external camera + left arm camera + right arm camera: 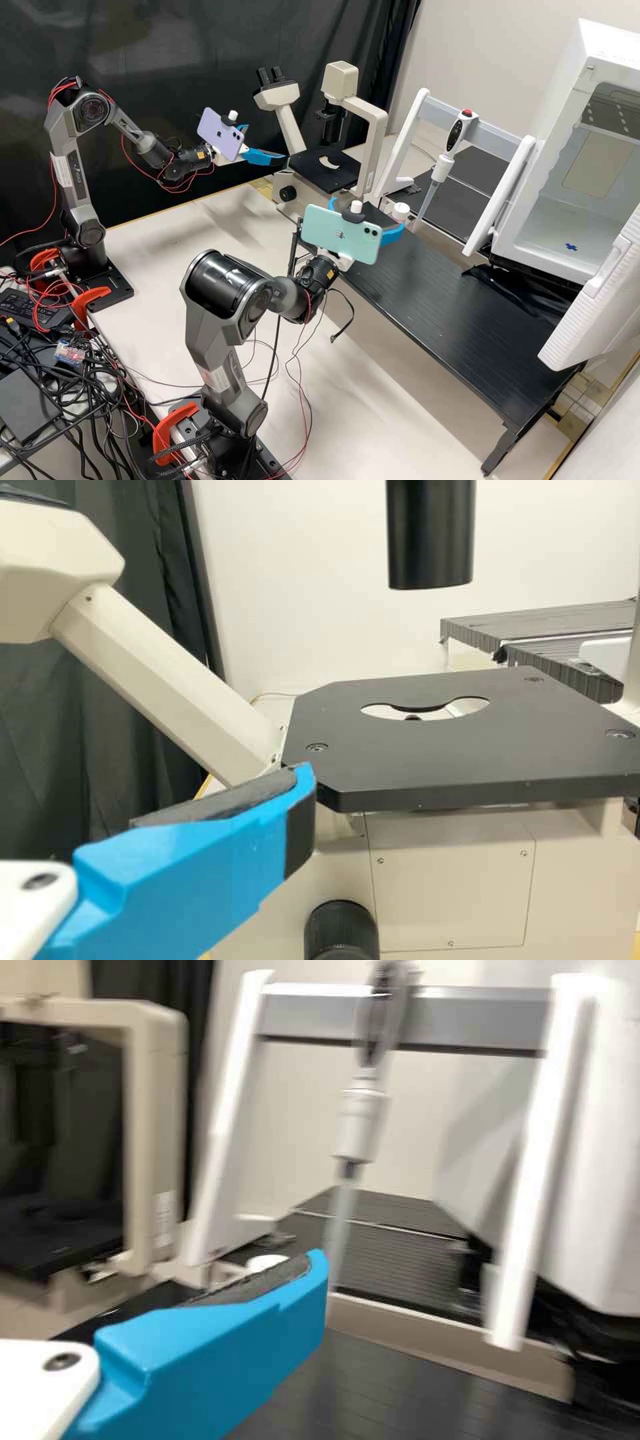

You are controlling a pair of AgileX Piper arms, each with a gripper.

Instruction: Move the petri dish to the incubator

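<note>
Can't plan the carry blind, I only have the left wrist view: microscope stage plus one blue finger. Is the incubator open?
Observer: Yes. In the high view the door of the incubator stands open.
Operator: Copy. Any sign of the dish? Nothing on the stage here.
Observer: Maybe. There's a small white round thing by the right gripper; can't tell whether it's the dish.
Operator: And my left gripper, are its jaws apart? I get one side only.
Observer: Apart: the high view shows both sides of the left gripper, with a gap between them.
</note>
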